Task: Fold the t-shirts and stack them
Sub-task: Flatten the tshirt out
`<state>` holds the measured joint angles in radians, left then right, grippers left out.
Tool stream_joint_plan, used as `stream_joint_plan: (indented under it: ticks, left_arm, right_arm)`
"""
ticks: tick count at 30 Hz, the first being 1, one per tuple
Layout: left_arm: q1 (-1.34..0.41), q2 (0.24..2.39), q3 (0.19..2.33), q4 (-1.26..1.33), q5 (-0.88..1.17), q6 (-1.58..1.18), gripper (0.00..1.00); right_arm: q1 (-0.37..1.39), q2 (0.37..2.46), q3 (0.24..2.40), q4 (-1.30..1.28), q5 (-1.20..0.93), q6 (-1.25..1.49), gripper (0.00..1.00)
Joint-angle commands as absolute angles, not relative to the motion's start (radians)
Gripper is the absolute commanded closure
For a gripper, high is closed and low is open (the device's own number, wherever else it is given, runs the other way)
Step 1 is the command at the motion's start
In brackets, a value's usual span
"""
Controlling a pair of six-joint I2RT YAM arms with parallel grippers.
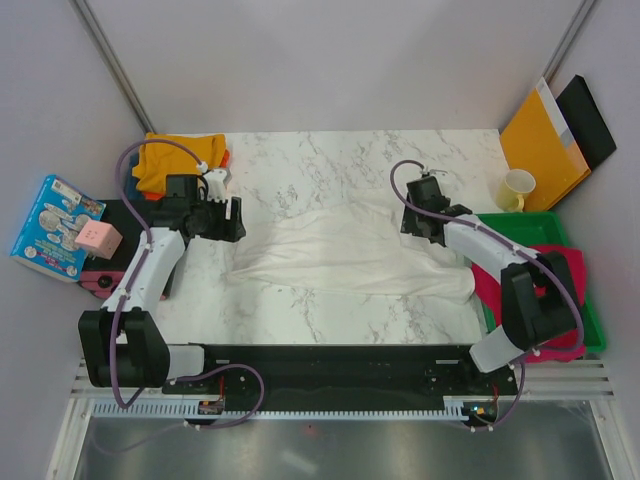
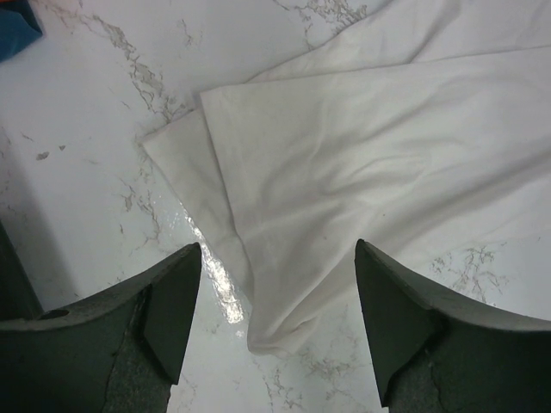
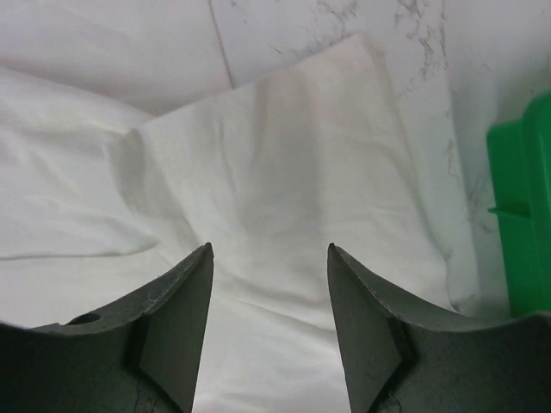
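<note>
The white t-shirt (image 1: 350,255) is soft, matte cloth, gathered into a long, wrinkled band across the middle of the glossy, grey-veined marble-pattern counter (image 1: 330,160). Its left end is a flat, layered corner with a straight hem. Its right end lies creased just beside a hard green plastic tray (image 1: 595,320), over which a crimson-pink t-shirt (image 1: 573,268) is crumpled. Beyond the white shirt's left end, a mustard yellow t-shirt (image 1: 170,165) sits in a loose heap, with an orange t-shirt (image 1: 223,157) showing at its edge. Beyond the right end, a stiff orange-yellow envelope (image 1: 540,135) leans on the wall, with a pale yellow mug (image 1: 515,188) nearby.

The left arm (image 1: 150,265) is bent at the elbow and reaches forward. The dark, wedge-shaped left fingers (image 2: 164,318) stand apart over the shirt's left corner, gripping nothing. The right arm (image 1: 490,245) angles inward. The right fingers (image 3: 172,318) are also apart above the shirt's right end, with only loose cloth lying beneath them.
</note>
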<state>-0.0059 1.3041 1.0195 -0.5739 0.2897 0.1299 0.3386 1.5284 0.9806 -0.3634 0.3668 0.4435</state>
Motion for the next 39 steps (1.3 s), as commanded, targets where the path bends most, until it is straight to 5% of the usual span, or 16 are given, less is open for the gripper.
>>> stream_joint_plan:
  ticks: [1,17,26,28,29,32,39]
  left_arm:
    - [-0.003,1.295,1.009,-0.558,0.276,0.098,0.22]
    - [-0.002,1.287,1.017,-0.565,0.221,0.095,0.22]
    - [-0.003,1.302,1.012,-0.563,0.222,0.089,0.23]
    - [-0.003,1.31,1.014,-0.561,0.227,0.084,0.23]
    - [-0.003,1.312,1.015,-0.563,0.229,0.083,0.23]
    - [-0.003,1.315,1.019,-0.561,0.239,0.081,0.23]
    - [-0.003,1.315,1.019,-0.56,0.253,0.083,0.23]
  right_arm:
    - [0.345,1.629,1.101,-0.293,0.345,0.417,0.38]
    - [0.304,1.922,1.341,-0.288,0.397,0.426,0.39]
    - [0.282,1.892,1.247,-0.261,0.385,0.443,0.63]
    - [0.284,1.872,1.236,-0.249,0.39,0.439,0.6]
    - [0.284,1.856,1.236,-0.25,0.405,0.44,0.46]
    - [0.281,1.812,1.236,-0.267,0.463,0.452,0.33]
    - [0.213,1.741,1.177,-0.281,0.506,0.483,0.34]
